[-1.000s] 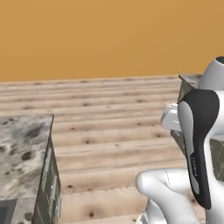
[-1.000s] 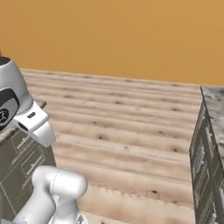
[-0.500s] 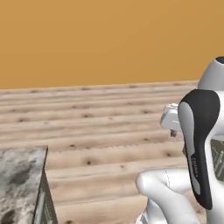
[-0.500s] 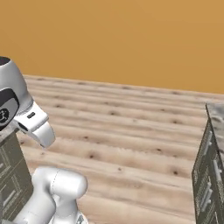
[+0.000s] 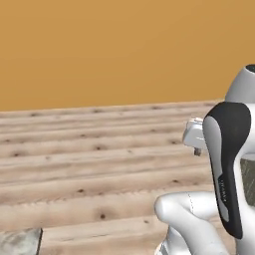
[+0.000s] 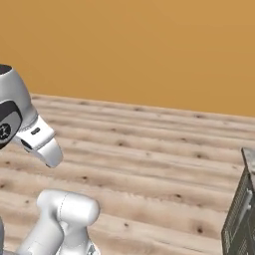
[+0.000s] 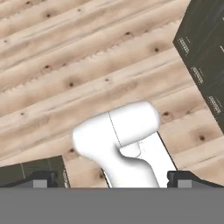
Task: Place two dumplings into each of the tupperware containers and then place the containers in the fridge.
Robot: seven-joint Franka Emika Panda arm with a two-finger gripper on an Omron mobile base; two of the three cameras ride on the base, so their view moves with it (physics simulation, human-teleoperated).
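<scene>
The dumplings, the tupperware containers and the fridge are out of view. In the hand view my gripper (image 7: pixel 113 178) points down at the wooden floor. Its two dark fingertips (image 7: pixel 43 177) stand wide apart at the bottom edge. The gripper is open and nothing is held between the fingers. The arm is folded close over the base in both base views.
Wooden plank floor (image 5: pixel 99 164) stretches ahead to an orange wall (image 5: pixel 99 50). A speckled stone counter corner (image 5: pixel 20 242) sits at the lower left. A dark cabinet side (image 6: pixel 241 219) stands at the lower right, and a dark cabinet face (image 7: pixel 205 52) shows in the hand view.
The whole picture has shifted, so the base has driven. The stone counter has slid down and left in the left base view, and the cabinet has slid right. The gripper stays open.
</scene>
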